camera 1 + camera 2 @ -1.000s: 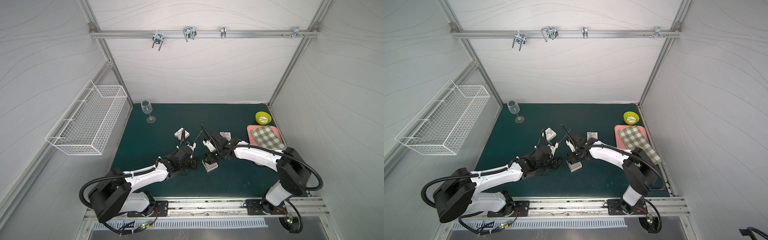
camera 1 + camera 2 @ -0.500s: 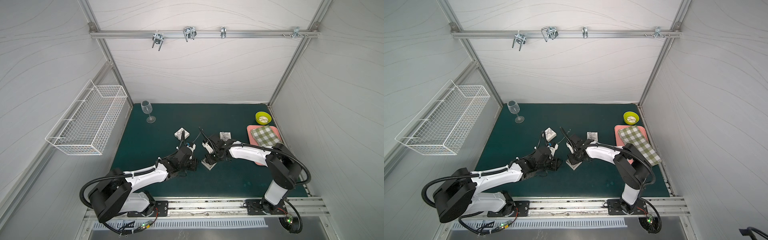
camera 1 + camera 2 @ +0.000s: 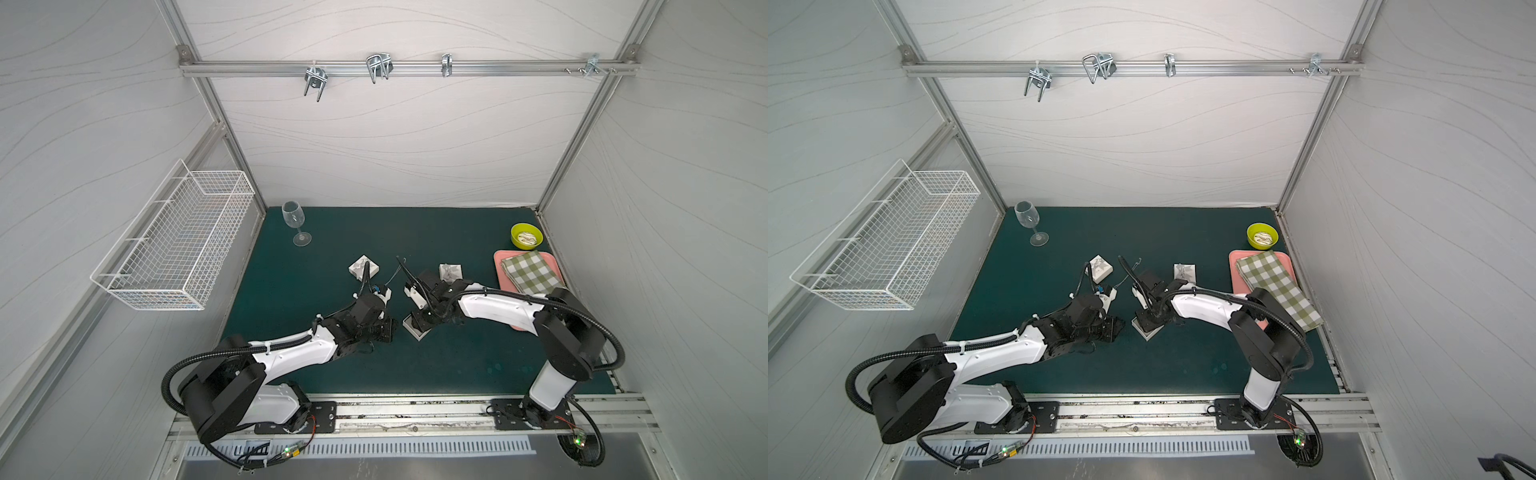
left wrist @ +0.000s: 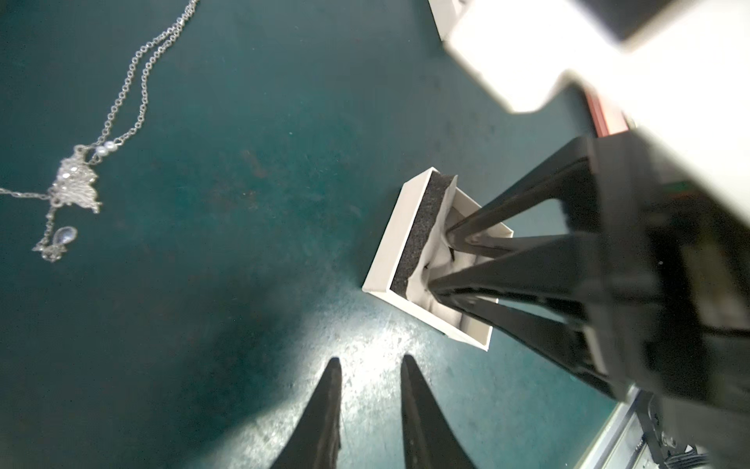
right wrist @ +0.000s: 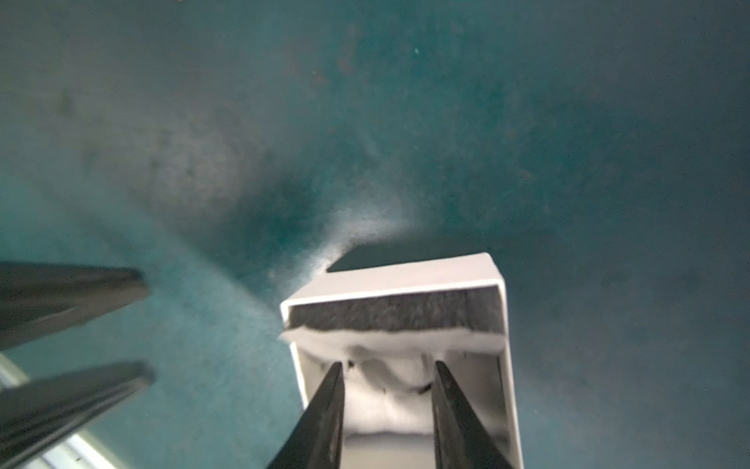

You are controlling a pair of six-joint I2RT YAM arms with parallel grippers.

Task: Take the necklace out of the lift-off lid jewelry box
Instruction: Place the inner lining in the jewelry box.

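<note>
The necklace (image 4: 77, 182) is lying loose on the green desk (image 4: 243, 101), outside the jewelry box (image 4: 383, 247) and well apart from it. The box is sitting open, with black foam and a crumpled white liner showing. The right claw (image 5: 387, 365) is reaching into the box, its fingers standing partly spread with their tips against the liner. The left claw (image 4: 369, 363) is hovering just beside the box, narrowly spread and gripping nothing.

We note box (image 3: 411, 328) mid-mat, between arms; necklace (image 4: 77, 186) on mat behind it, apart. Glass (image 3: 293, 214) back left. Bowl (image 3: 514, 237) back right, behind tray (image 3: 498, 262); cloth (image 3: 530, 272) on tray.
</note>
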